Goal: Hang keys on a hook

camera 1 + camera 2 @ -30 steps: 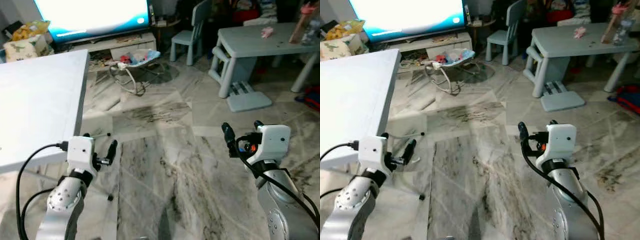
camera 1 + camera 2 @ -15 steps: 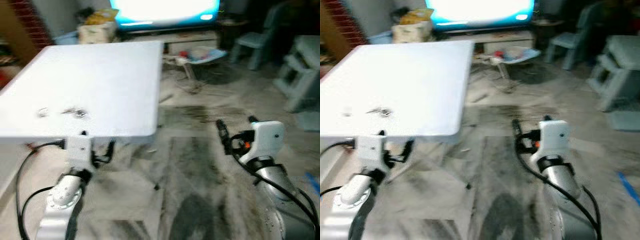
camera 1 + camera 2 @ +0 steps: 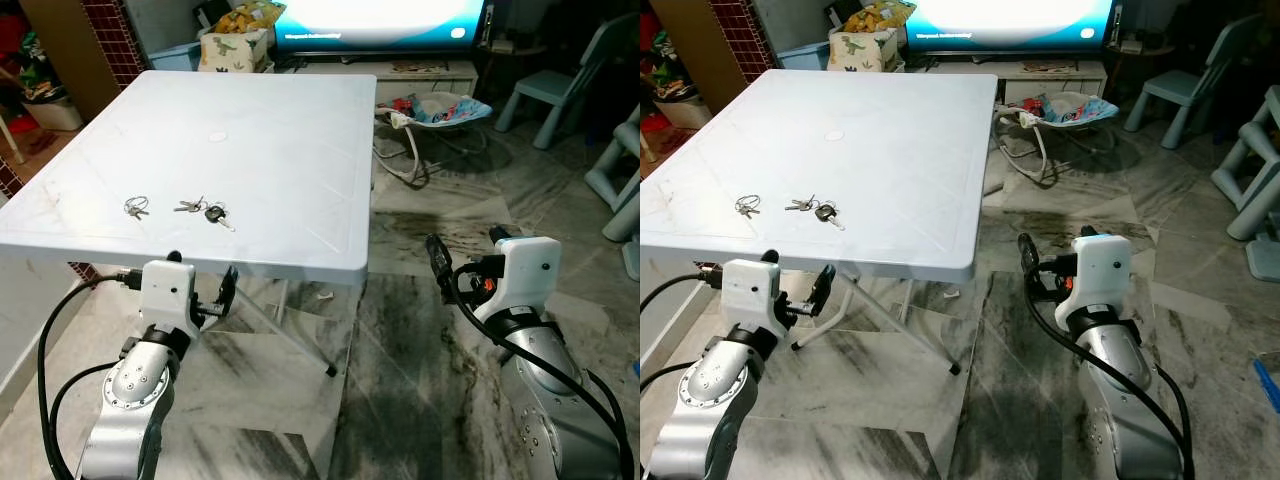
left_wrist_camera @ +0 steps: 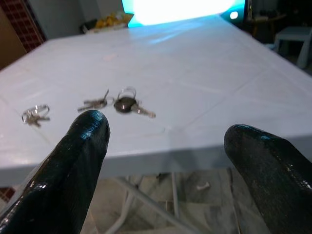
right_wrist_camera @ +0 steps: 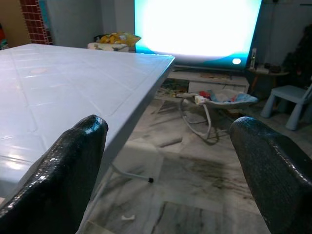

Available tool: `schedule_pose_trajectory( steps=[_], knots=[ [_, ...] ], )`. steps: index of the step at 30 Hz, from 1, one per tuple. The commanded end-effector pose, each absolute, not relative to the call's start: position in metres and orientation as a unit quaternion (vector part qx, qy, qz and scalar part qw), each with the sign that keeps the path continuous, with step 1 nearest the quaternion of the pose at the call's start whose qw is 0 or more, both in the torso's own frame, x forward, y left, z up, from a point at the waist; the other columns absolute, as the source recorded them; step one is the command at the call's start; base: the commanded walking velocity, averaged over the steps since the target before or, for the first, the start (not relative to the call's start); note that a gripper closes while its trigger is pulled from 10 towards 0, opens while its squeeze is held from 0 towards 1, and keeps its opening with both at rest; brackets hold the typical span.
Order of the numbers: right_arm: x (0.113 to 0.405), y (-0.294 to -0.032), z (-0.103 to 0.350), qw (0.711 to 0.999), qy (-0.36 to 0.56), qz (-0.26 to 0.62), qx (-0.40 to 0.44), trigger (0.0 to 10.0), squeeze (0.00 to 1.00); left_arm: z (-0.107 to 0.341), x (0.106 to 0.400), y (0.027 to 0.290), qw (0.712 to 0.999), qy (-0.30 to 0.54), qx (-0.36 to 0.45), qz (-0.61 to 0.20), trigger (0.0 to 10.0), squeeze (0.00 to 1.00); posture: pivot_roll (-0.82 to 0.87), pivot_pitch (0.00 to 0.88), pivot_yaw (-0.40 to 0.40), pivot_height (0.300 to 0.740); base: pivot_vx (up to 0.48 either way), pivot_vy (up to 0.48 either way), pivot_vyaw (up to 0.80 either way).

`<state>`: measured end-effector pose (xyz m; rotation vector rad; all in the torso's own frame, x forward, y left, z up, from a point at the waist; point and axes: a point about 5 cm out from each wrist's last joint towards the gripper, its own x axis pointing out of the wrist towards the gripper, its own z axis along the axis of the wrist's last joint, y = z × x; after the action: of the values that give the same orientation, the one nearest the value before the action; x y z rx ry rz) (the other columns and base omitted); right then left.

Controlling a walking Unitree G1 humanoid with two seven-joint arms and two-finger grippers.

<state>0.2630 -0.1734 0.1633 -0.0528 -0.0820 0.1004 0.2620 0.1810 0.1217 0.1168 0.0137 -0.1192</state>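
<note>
A big white desk [image 3: 270, 150] stands in front of the robot. Two sets of keys lie on it, near the front edge on the robot's left side. One is a small ring of keys [image 3: 135, 208]. Just beside it, toward the middle, lies the other bunch of keys [image 3: 205, 211] — it has a dark round fob. The two sets are near each other but not touching.

The left gripper [image 3: 200, 300] is held up high, just in front of the desk's front edge. Its two black fingers [image 4: 87, 146] are spread wide apart with nothing between them. In the left wrist view the keys lie flat on the desk past the fingers.

The right gripper [image 3: 462, 262] is held up over the marble floor [image 3: 420, 340], off to the right of the desk. Its fingers [image 5: 73, 161] are spread wide too — nothing is in them.

Past the desk a bright TV screen [image 3: 380, 20] glows. A baby bouncer [image 3: 430, 120] sits on the floor in front of it, and a small blue chair [image 3: 565, 80] stands to the right.
</note>
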Motion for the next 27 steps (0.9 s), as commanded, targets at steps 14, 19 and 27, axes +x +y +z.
schedule_pose_trajectory(
  steps=[14, 19, 27],
  knots=[
    [0.268, -0.172, 0.175, 0.996, -0.062, 0.056, -0.037, 10.0, 0.00, 0.116, 0.265, 0.174, 0.997, 0.011, 0.046, -0.064, 10.0, 0.00, -0.07, 0.039, 0.049, 0.740, 0.000, 0.000, 0.54],
    [0.272, -0.171, 0.182, 0.995, -0.076, 0.050, -0.040, 10.0, 0.00, 0.118, 0.269, 0.171, 0.997, 0.006, 0.039, -0.071, 10.0, 0.00, -0.07, 0.049, 0.048, 0.740, 0.000, 0.000, 0.80],
    [0.278, -0.171, 0.184, 0.995, -0.079, 0.052, -0.041, 10.0, 0.00, 0.125, 0.276, 0.177, 0.995, -0.014, 0.074, -0.071, 10.0, 0.00, -0.03, 0.041, 0.010, 0.740, 0.000, 0.000, 0.80]
  ],
)
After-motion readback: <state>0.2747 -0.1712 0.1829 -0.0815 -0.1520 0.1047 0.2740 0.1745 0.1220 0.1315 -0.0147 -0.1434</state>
